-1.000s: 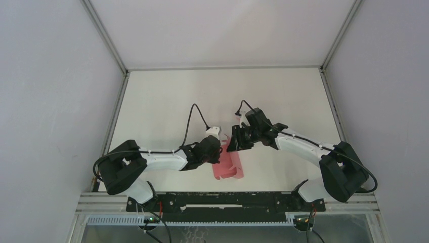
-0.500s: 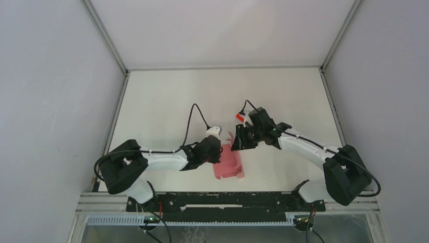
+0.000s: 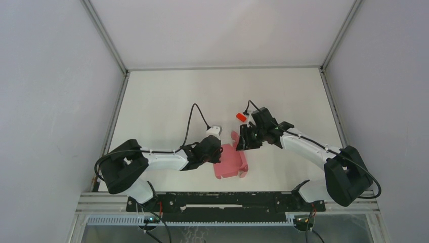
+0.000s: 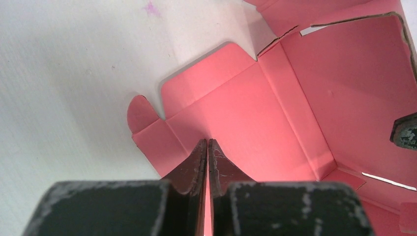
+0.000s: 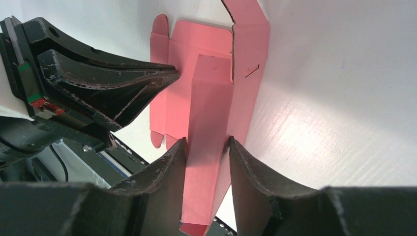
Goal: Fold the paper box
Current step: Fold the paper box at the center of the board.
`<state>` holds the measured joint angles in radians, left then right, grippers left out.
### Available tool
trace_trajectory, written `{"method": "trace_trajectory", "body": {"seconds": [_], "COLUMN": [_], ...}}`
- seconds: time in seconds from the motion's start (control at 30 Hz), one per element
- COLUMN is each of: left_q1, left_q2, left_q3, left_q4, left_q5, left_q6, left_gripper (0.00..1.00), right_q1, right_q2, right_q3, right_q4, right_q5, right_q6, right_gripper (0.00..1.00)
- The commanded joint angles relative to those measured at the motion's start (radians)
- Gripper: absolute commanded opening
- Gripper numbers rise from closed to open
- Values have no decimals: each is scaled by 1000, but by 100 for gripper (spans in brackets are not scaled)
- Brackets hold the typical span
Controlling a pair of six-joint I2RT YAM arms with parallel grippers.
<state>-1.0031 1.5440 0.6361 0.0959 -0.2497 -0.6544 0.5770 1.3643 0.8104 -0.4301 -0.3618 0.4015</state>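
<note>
Seen on table (image 3: pixel 167 101), near front edge betw. both arms: box (image 3: pixel 230 162), mostly flat, one strip folded up. Pinned by left gripper (image 4: pixel 206 142), shut tight, tips down on a flat panel by a crease, nothing visible betw. them. Pinched at the raised strip by right gripper (image 5: pixel 206 142), approx. half closed, one finger on each side. Prob. mid-fold, walls not yet up. Could tear or crumple if pulled hard against the pin. Could slip from under left tips, being only pressed, & slide w/ the pull. Could spring flat if let go early. Could bend off-crease if squeezed askew.
</note>
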Motion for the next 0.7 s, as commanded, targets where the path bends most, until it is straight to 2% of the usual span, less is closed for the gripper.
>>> {"method": "trace_trajectory", "body": {"seconds": [0.0, 0.57, 0.67], "left_q1": [-1, 1, 0], "left_q2": [36, 32, 31], "left_q3": [7, 2, 2], "left_q4": [-62, -53, -53], "left_q5": [33, 31, 33], "left_q6": [12, 19, 21], "left_gripper": [7, 7, 7], "right_q1": [2, 120, 136], "right_q2": [-25, 50, 47], "right_q3": [5, 121, 122], "right_q4": [-11, -171, -170], "right_q5": [34, 296, 310], "right_q6": [-30, -51, -46], "right_gripper": [44, 42, 45]}}
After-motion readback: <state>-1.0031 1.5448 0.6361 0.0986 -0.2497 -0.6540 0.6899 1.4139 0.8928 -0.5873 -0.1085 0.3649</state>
